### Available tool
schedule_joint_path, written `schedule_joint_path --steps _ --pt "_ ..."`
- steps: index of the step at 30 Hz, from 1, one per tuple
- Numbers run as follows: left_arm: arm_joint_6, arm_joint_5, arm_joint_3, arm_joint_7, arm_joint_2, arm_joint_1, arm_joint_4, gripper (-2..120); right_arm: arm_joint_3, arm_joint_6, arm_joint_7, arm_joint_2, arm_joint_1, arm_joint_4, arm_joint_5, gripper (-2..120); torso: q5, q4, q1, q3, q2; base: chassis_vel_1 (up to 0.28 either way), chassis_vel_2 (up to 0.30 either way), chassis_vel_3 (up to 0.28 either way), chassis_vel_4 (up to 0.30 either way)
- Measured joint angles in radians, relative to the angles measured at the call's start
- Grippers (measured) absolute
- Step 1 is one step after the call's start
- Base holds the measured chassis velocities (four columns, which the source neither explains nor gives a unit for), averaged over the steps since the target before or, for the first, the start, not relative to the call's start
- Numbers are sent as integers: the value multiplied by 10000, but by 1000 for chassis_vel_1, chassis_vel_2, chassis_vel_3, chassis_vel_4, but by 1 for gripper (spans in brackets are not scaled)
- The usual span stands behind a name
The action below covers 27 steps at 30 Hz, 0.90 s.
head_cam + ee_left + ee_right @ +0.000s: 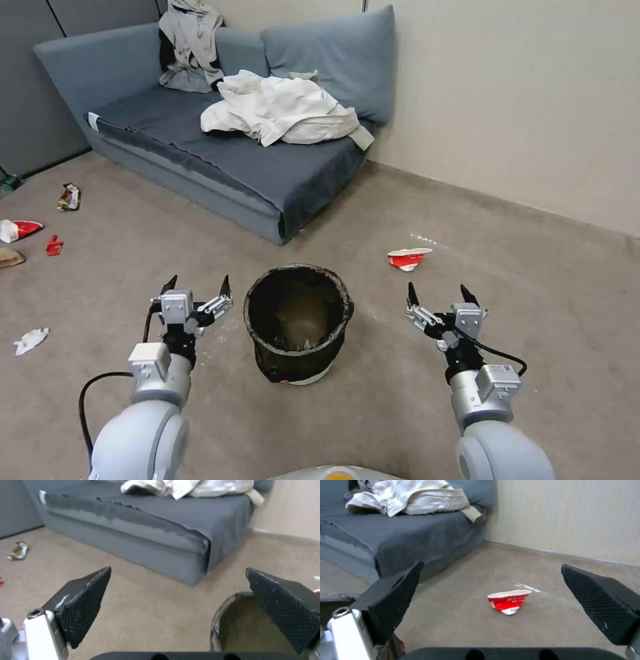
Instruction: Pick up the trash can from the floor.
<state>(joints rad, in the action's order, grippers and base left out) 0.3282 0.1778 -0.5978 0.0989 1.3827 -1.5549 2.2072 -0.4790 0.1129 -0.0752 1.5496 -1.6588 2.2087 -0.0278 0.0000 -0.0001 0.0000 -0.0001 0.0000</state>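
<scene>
I've got the sofa (220, 147) filling 11 to 12 o'clock against the wall, well apart from the work. The trash can (298, 323) stands upright on the floor (373, 413) dead centre, bag folded over its rim, nothing gripping it. Left gripper (197, 285) sits just beside it at 9 o'clock, right gripper (440, 293) farther off at 3, both spread wide, flanking it, I'd say for a grip by the left alone. Crushed cup (409, 258) at 1 o'clock, not my target.

- Bare floor (373, 400) lies open on both sides of the trash can (298, 324).
- Crushed cup (408, 258) sits beyond the right gripper (440, 292); sofa (220, 160) stands farther back.
</scene>
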Motion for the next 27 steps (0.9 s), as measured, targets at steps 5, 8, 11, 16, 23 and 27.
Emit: schedule_joint_path --steps 5,8,11,16,23,27 --pt "593 351 232 91 -238 631 -331 100 -95 1 -91 -4 19 -57 -26 100 -1 0 0 1 0 0 0 0 0" --pt "1132 956 430 281 -465 1140 -498 100 -110 3 -130 6 0 -57 -29 100 0 0 0 1 0 0 0 0 0" --pt "1417 1223 576 379 -587 1426 -589 100 -115 4 -144 13 1 -66 -29 100 -1 1 0 2 -1 0 0 0 0" --pt "1953 1475 1036 648 -800 1925 -805 100 -118 12 -172 37 43 -134 -30 100 1 1 0 1 0 0 0 0 0" --pt "2472 1501 1707 1075 -877 2400 -1128 100 -134 23 -230 54 100 -233 -29 100 0 0 0 2 0 0 0 0 0" --pt "3124 1501 1978 1398 -886 2567 -1239 100 -146 40 -285 75 136 -250 -32 100 1 1 0 1 0 0 0 0 0"
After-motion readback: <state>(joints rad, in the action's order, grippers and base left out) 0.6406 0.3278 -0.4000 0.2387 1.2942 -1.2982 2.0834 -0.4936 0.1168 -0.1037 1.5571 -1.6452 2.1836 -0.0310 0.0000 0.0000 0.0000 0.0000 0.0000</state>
